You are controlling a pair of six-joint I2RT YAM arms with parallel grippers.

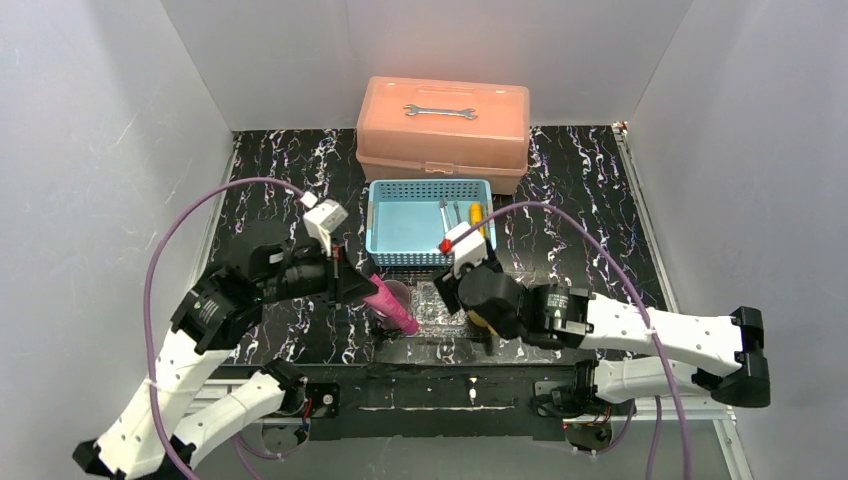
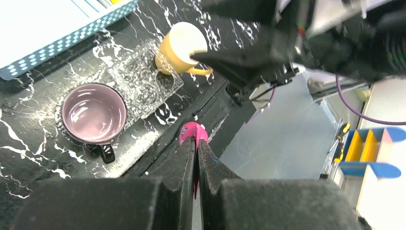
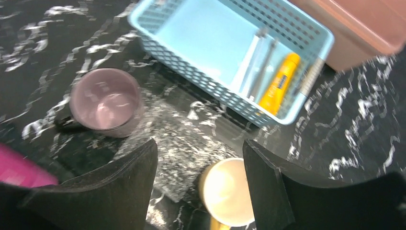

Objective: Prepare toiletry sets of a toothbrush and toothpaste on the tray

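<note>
The left tool (image 2: pixel 196 143) is clamping the magenta toothpaste (image 2: pixel 193 132) over the near edge of the tray (image 2: pixel 139 81). The right tool (image 3: pixel 198 151) is hanging wide open above the tray. Beyond the tray, the toothbrushes (image 3: pixel 253 60) and yellow toothpaste (image 3: pixel 280 84) are lying in the basket (image 3: pixel 201 76), unplaced.

- tray (image 2: pixel 139 81): clear plastic, glittery and rough-looking;
- purple mug (image 2: pixel 94 114): smooth, glossy inside;
- yellow mug (image 2: pixel 182 45): smooth, softer sheen;
- magenta tube (image 1: pixel 393 306): smooth, shiny plastic;
- basket (image 1: pixel 410 225): light-blue plastic, perforated walls, matt;
- toolbox (image 1: pixel 443 140): salmon plastic, smooth, faint sheen;
- wrench (image 1: pixel 440 111): bright metal;
- table (image 1: pixel 590 180): black, white-veined, glossy.
</note>
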